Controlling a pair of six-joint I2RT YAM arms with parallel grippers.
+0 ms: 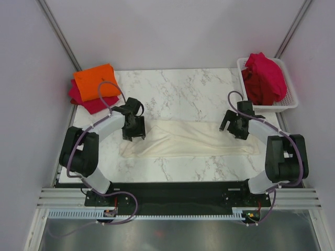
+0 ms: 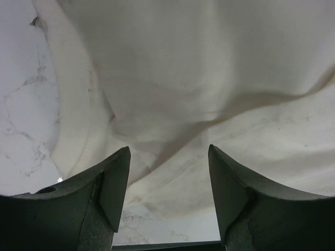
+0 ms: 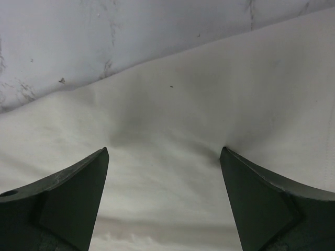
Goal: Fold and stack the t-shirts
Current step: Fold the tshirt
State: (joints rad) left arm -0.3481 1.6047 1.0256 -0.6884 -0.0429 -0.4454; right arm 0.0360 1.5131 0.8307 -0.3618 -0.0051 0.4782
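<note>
A cream-white t-shirt (image 1: 191,138) lies folded into a long strip across the middle of the marble table (image 1: 178,89). My left gripper (image 1: 134,135) hovers over its left end, open, with only cloth (image 2: 199,83) and bare marble between the fingers. Over the right end my right gripper (image 1: 233,128) stands open, wide apart above flat cloth (image 3: 172,130). A folded orange t-shirt (image 1: 96,81) rests on a crimson one (image 1: 89,102) at the back left. More crimson t-shirts (image 1: 265,77) are heaped in the basket.
The white mesh basket (image 1: 291,102) sits at the table's back right corner. Grey walls close in on both sides and behind. A black strip and rail run along the near edge by the arm bases.
</note>
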